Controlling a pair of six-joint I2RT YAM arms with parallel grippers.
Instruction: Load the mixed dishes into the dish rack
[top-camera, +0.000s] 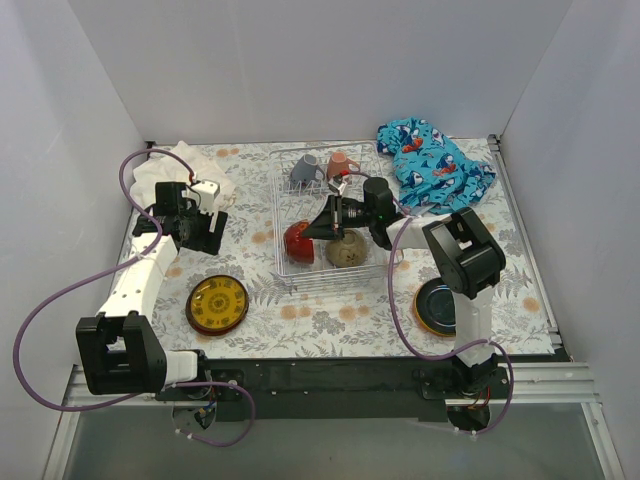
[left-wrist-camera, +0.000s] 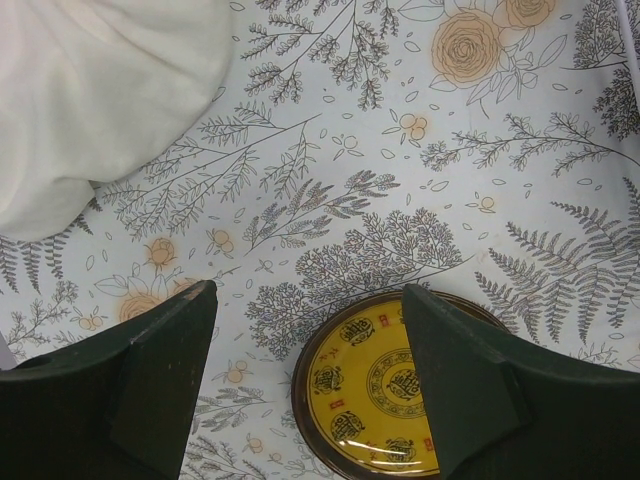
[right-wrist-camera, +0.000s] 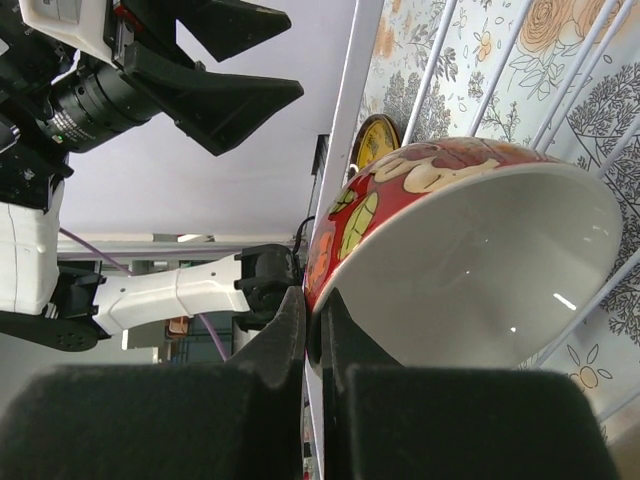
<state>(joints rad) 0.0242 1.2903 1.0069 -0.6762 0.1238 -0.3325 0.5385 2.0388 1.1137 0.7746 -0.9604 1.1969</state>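
Right gripper (right-wrist-camera: 312, 318), rolled sideways, clamps the red bowl (right-wrist-camera: 480, 260).

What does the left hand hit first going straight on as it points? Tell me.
Probably the floral table cover, just beyond the yellow plate; the open left hand might clip its rim, depth is unclear.

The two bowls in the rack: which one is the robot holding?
The red bowl, the left one of the pair: the right arm's jaws are clamped on its rim. The beige bowl beside it is not gripped.
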